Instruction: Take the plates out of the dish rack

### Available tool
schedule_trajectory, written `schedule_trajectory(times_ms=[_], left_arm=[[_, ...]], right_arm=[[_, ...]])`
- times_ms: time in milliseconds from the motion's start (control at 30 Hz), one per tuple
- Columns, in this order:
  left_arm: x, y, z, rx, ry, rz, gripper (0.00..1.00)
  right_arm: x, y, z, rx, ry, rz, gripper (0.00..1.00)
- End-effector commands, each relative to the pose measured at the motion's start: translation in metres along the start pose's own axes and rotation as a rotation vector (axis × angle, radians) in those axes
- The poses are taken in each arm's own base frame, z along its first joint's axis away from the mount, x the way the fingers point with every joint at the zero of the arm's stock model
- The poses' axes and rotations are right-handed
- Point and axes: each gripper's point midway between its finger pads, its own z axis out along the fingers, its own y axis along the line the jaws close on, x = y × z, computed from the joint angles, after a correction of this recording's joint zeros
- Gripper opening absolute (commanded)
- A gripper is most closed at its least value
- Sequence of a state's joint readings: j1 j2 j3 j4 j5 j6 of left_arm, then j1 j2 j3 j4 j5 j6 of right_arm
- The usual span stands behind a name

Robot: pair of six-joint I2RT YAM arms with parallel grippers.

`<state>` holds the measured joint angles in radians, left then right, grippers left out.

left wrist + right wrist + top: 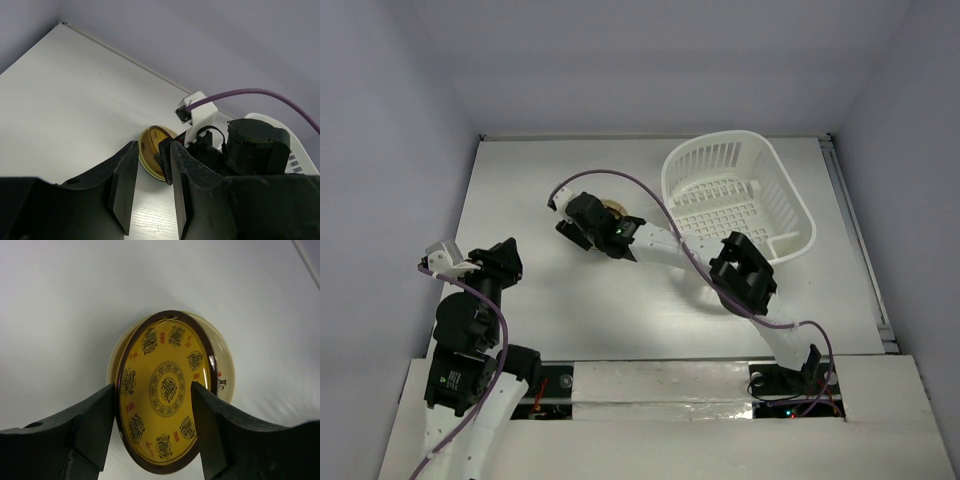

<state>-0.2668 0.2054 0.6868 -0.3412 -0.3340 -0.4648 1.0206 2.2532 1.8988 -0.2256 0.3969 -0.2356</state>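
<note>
Smooth white counter (550, 310) holds a round shiny yellow plate (165, 390) on a cream plate (223, 362); right hand (153, 390) and left hand (151, 155) are open.

White flat rectangular tabletop (540, 300), pale walls close around. Standing on it at far right: large white plastic lattice dish rack (796, 205). Left of that, near the middle, lying on the surface: small cream round plate (222, 365), with yellow patterned dark-rimmed plate (165, 390) on top, slightly off centre.
</note>
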Motion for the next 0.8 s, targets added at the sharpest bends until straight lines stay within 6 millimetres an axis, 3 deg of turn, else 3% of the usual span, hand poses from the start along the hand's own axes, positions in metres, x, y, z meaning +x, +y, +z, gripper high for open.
schedule_trajectory(times_ms=[0,100,133,200,233,300,433,467,567,667,700,767], left_arm=[[-0.008,-0.004,0.002,0.013,-0.026,-0.001,0.29],[-0.007,-0.004,0.001,0.011,-0.026,-0.002,0.31],[-0.008,-0.004,0.001,0.013,-0.028,-0.003,0.31],[-0.009,-0.004,0.001,0.011,-0.031,-0.005,0.32],[-0.008,-0.003,0.001,0.011,-0.031,-0.005,0.32],[-0.008,-0.003,0.001,0.010,-0.030,-0.006,0.33],[-0.007,-0.004,0.001,0.015,-0.029,-0.005,0.35],[-0.007,-0.004,0.002,0.015,-0.029,-0.003,0.35],[-0.006,-0.005,0.003,0.016,-0.022,-0.001,0.36],[-0.005,-0.004,0.004,0.013,-0.020,0.003,0.38],[-0.005,-0.004,0.004,0.010,-0.021,0.003,0.38],[-0.005,-0.004,0.004,0.010,-0.021,0.005,0.39]], right_arm=[[-0.039,-0.012,-0.020,0.024,-0.124,0.107,0.69],[-0.053,-0.025,-0.039,0.043,-0.164,0.145,0.72],[-0.048,-0.025,-0.042,0.043,-0.157,0.153,0.72],[-0.061,-0.038,-0.061,0.063,-0.197,0.190,0.72],[-0.054,-0.040,-0.065,0.069,-0.186,0.194,0.72],[-0.064,-0.052,-0.086,0.083,-0.222,0.227,0.72],[-0.062,-0.059,-0.116,0.059,-0.249,0.269,0.72],[-0.054,-0.056,-0.118,0.048,-0.235,0.264,0.72],[-0.053,-0.060,-0.127,0.027,-0.242,0.286,0.72],[-0.054,-0.070,-0.143,0.045,-0.245,0.337,0.51],[-0.059,-0.074,-0.152,0.049,-0.277,0.355,0.22],[-0.065,-0.088,-0.185,0.049,-0.344,0.434,0.00]])
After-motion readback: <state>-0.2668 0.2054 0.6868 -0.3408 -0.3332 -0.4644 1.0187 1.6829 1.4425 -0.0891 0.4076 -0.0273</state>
